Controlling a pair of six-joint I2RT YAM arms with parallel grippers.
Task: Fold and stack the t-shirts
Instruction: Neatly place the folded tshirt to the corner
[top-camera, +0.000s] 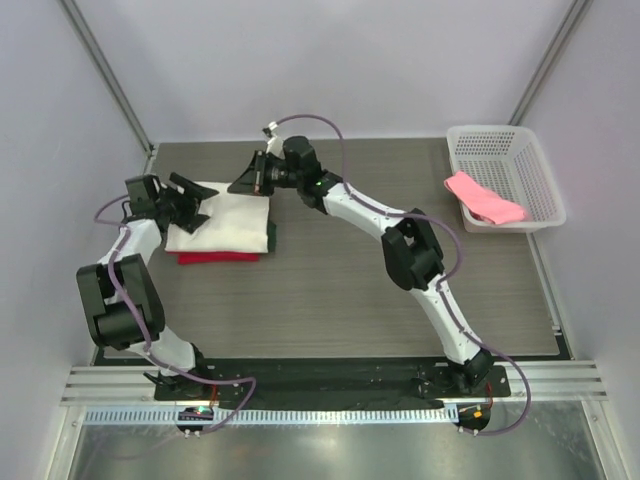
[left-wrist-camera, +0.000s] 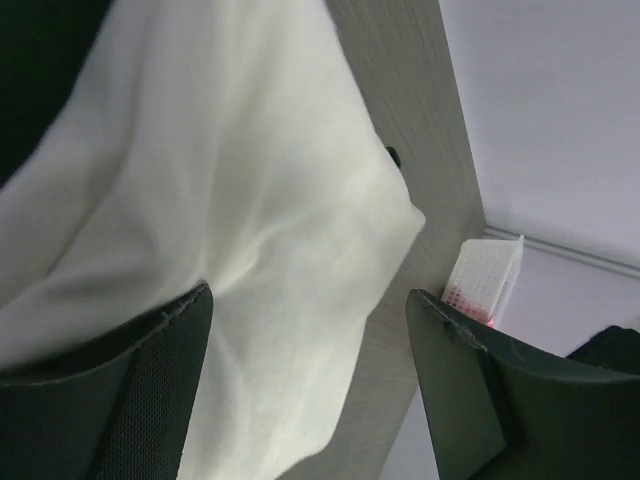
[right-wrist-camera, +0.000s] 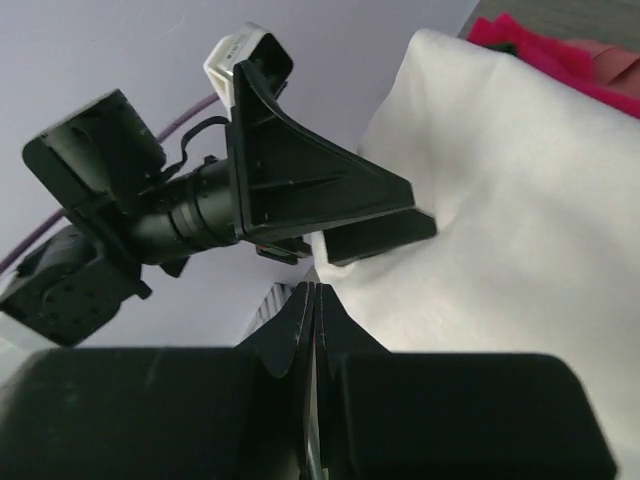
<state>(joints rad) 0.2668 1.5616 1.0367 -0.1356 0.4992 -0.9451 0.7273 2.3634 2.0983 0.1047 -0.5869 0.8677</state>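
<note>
Top external, soft cream shirt (top-camera: 225, 222) folded square atop red shirt (top-camera: 215, 258)

Top view: red shirt (top-camera: 215, 258) mostly buried under the cream shirt (top-camera: 225, 222), only a near-edge strip shows. Left wrist: cream shirt runs off left and bottom edges; basket (left-wrist-camera: 490, 270) partly behind a finger (left-wrist-camera: 470, 400) of the left tool (left-wrist-camera: 310, 293). Right wrist: red shirt clipped at top-right corner.

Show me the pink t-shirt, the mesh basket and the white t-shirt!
pink t-shirt (top-camera: 485, 200): top view, middle of the cloth.
mesh basket (top-camera: 508, 155): top view, bare mesh floor.
white t-shirt (top-camera: 232, 222): top view, middle of the folded top.
</note>
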